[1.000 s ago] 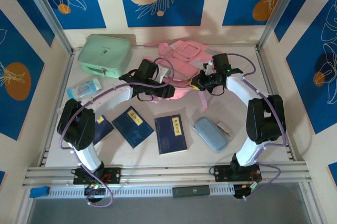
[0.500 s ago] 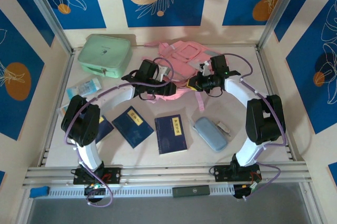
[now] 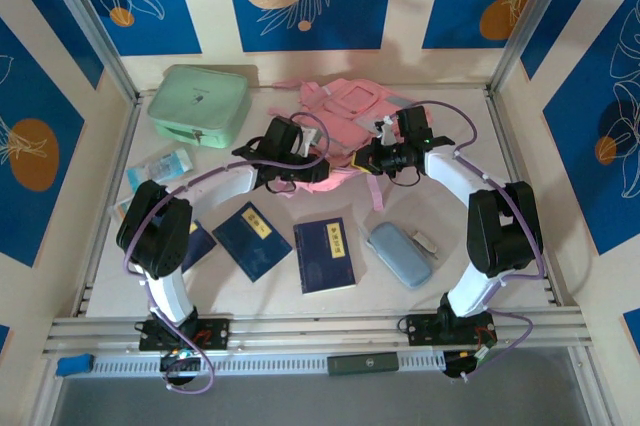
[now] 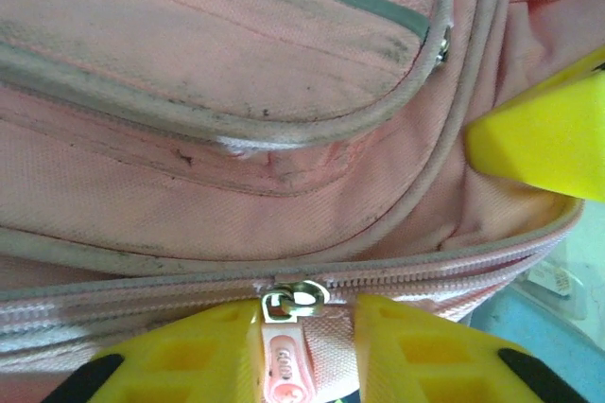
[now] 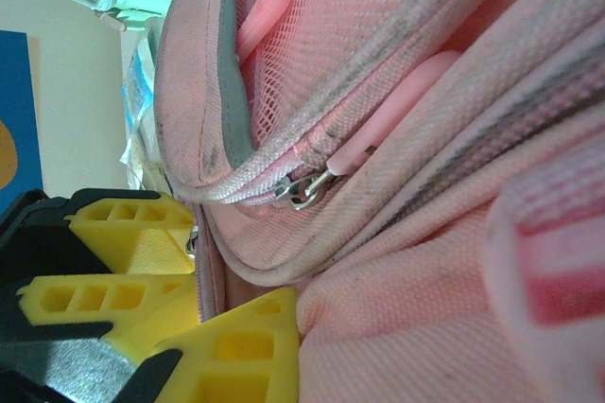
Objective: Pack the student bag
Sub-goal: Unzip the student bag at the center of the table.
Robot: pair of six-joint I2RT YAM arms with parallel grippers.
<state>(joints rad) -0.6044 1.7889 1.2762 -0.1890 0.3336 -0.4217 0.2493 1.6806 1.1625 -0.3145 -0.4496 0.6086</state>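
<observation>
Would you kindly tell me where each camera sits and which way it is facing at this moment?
Top external: above and behind the bases, looking down on the table, the student bag and both whole arms.
Left wrist: on the left arm, close against the bag's zip; the left pincer straddles the zip pull.
Right wrist: on the right arm, looking along the bag's side; right pincer at lower left.
Shared: the mint green case shows in top external and right wrist views.

One student bag (image 3: 345, 103) and one mint green case (image 3: 198, 104) are lying on the surface (image 3: 275, 291). Three dark blue books (image 3: 325, 254), one grey-blue pencil case (image 3: 400, 254) and one clear packet (image 3: 160, 167) are lying there too.
</observation>
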